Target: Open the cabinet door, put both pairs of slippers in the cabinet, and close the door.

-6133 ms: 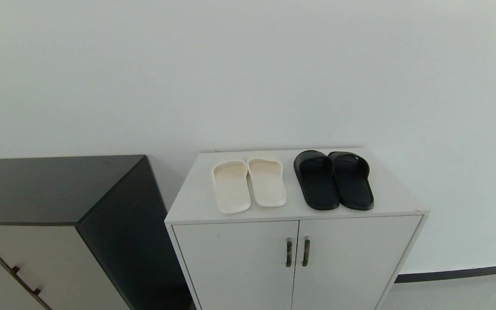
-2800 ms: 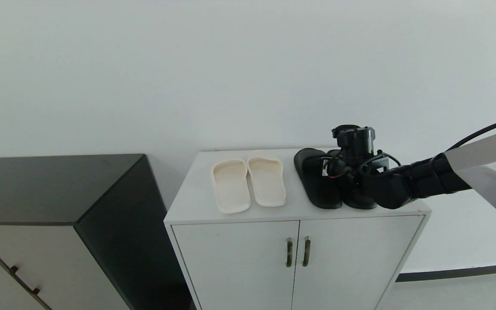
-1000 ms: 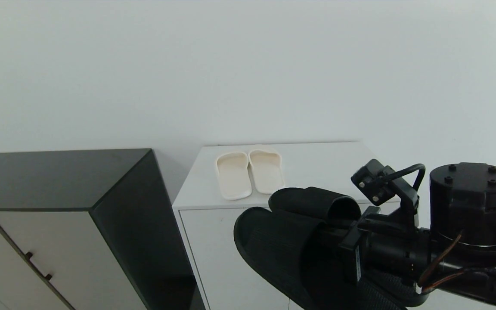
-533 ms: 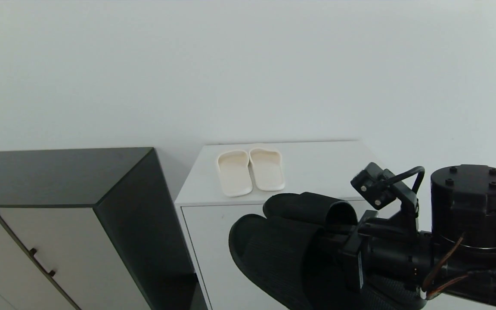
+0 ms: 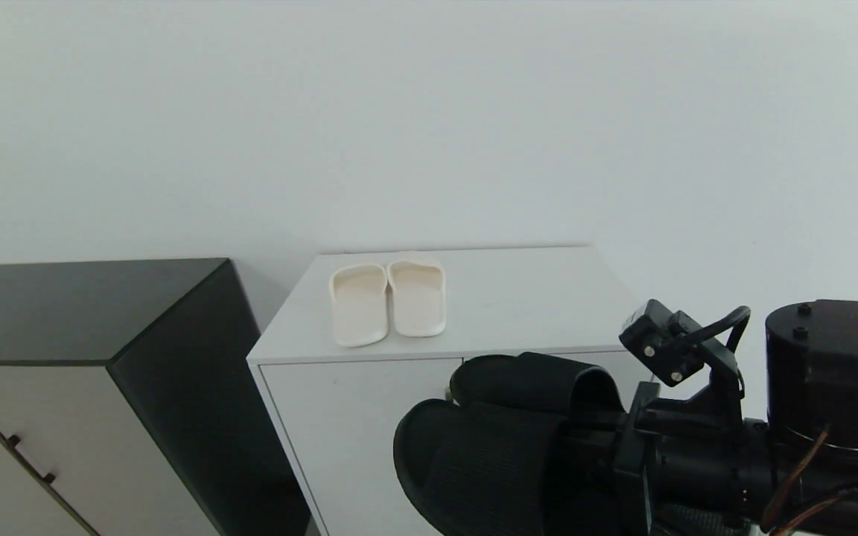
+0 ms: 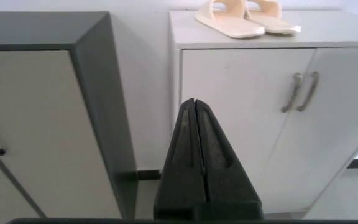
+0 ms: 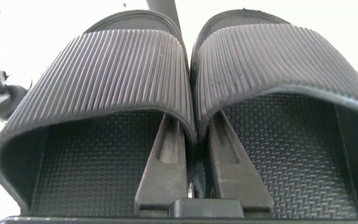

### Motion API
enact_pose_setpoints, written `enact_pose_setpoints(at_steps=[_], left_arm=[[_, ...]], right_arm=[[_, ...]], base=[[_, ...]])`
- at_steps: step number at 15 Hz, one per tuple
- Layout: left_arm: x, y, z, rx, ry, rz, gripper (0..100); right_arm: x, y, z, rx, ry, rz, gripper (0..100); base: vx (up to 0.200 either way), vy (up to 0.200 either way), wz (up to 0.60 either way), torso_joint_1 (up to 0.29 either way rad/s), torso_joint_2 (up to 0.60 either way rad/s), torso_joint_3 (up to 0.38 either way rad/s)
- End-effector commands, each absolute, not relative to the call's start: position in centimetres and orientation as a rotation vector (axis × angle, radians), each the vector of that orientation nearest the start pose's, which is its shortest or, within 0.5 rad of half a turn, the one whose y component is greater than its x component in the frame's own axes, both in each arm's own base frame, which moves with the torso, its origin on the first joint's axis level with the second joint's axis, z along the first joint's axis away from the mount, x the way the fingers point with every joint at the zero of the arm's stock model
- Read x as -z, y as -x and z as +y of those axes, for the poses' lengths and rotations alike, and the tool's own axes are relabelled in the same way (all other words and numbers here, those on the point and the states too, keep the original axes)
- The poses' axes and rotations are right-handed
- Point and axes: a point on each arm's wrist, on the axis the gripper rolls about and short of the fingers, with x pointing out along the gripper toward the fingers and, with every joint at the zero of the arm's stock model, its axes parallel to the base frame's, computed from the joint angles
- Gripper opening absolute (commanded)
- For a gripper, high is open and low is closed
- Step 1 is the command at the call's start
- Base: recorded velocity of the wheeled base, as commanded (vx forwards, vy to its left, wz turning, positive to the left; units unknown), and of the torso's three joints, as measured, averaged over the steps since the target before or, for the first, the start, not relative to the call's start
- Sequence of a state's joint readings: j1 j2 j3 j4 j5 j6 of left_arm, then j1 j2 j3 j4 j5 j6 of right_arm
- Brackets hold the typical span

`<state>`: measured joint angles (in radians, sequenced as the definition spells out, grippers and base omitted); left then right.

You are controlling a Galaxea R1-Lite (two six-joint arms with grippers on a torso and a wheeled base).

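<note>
The pair of black slippers (image 5: 503,447) hangs in the air in front of the white cabinet (image 5: 354,424), close to my head camera. My right gripper (image 7: 192,158) is shut on them, one finger under each strap, pinching the two adjoining sides together. The pair of cream slippers (image 5: 388,301) lies side by side on the cabinet top, left of centre. Both cabinet doors are shut, with their handles (image 6: 301,92) meeting in the middle. My left gripper (image 6: 195,107) is shut and holds nothing; it is low, facing the cabinet's left door.
A dark cabinet (image 5: 86,305) with pale drawer fronts stands directly left of the white one, leaving a narrow gap. A plain white wall (image 5: 429,126) runs behind both. The right part of the white cabinet's top (image 5: 533,298) is bare.
My right gripper took the black slippers off the cabinet top and drew them back toward me. In the last half second the camera shifted, and the slippers sank slightly in view.
</note>
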<state>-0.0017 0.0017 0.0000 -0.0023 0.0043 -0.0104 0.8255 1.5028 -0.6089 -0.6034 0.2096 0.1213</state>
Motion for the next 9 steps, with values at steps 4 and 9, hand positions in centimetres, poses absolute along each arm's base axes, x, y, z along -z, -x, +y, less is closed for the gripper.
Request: enact_pose_setpoints(at_steps=[4, 9], left_arm=[[-7.58, 2.27, 0.01, -0.003, 0.011, -0.002, 0], [-7.58, 2.27, 0.01, -0.003, 0.012, -0.002, 0]], right_arm=[[-17.55, -16.15, 18.11, -1.028, -0.011, 0.373, 0], [-17.17, -16.08, 18.04, -1.032, 0.013, 0.376, 0]], base=[[0.0, 0.0, 0.0, 0.0, 0.0, 0.0], [0.0, 0.0, 0.0, 0.0, 0.0, 0.0]])
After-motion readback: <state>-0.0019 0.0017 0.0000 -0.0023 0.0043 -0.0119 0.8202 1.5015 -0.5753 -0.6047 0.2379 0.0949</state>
